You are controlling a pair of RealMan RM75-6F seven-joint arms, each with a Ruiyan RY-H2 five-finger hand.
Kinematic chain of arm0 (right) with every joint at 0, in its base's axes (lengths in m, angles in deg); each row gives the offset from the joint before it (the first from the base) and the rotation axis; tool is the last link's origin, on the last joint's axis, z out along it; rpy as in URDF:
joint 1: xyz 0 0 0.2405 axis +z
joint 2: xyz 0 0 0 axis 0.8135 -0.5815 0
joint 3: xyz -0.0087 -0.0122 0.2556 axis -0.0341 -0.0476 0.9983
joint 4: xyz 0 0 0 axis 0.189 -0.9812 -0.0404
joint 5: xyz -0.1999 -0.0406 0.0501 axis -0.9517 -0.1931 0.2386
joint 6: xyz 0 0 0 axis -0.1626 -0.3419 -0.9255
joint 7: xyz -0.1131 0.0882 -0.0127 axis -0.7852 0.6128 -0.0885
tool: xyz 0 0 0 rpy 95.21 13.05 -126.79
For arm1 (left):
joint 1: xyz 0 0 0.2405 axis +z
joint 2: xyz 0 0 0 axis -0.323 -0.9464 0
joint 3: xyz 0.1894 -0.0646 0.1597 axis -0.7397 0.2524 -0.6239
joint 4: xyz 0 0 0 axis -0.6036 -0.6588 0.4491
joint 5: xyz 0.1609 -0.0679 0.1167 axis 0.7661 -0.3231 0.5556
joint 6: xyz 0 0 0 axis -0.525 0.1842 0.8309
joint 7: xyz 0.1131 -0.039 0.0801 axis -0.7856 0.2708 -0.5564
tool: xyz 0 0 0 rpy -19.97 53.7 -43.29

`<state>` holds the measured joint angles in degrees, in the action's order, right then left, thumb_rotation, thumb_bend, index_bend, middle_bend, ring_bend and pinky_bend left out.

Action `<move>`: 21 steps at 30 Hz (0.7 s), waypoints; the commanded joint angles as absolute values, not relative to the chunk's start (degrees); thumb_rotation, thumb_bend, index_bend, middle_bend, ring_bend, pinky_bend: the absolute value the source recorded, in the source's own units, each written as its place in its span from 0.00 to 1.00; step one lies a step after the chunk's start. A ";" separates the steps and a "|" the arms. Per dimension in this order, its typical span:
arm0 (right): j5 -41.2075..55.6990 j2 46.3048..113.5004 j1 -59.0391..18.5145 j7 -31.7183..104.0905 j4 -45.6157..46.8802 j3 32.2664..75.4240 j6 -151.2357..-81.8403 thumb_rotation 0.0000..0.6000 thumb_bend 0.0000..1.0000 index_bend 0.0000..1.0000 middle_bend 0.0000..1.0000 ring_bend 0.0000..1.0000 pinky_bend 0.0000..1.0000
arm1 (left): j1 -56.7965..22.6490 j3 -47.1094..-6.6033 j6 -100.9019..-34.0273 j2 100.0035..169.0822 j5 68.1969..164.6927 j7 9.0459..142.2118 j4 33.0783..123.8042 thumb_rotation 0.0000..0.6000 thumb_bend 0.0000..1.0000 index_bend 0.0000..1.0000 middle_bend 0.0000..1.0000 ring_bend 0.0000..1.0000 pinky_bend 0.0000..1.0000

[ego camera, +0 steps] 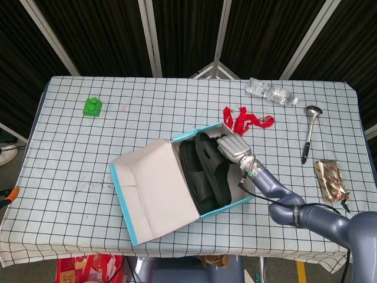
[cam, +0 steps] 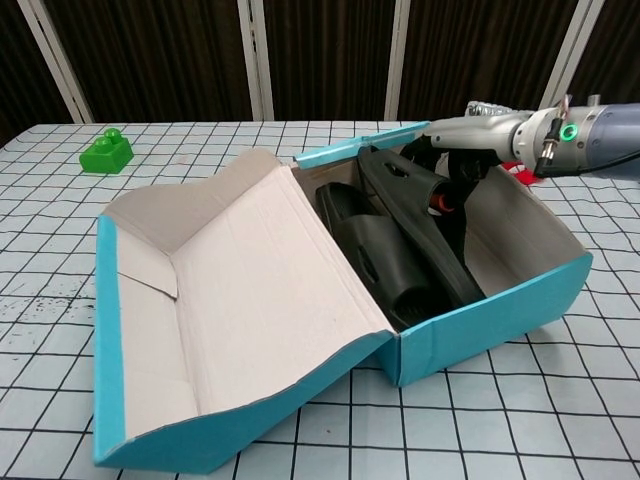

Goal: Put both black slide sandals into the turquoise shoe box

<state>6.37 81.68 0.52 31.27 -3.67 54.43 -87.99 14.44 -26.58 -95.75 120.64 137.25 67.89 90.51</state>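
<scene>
Shoe box: the turquoise shoe box stands open near the middle of the checked surface, its lid folded back and lying on the surface on the left side.
Sandals: both black slide sandals are inside the box. One sandal lies along the bottom; the other sandal leans tilted on edge, partly over the first and towards the right-hand wall.
Right hand: the right hand reaches in over the box's far right corner, fingers curled down onto the upper end of the tilted sandal and touching it. Whether it truly clamps the sandal or only presses on it, I cannot tell from here.
Left hand: only its fingertip shows, at the left edge of the head view.
Other things: a green block at the far left, a red strap just behind the box, a plastic bottle beyond it, a ladle and a patterned packet well off to the right.
</scene>
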 commanded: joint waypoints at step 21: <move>32.54 70.25 9.11 12.53 10.79 48.71 -86.32 1.00 0.39 0.14 0.11 0.10 0.21 | 14.48 -26.78 -95.53 120.13 137.49 68.87 90.74 1.00 0.27 0.07 0.00 0.00 0.01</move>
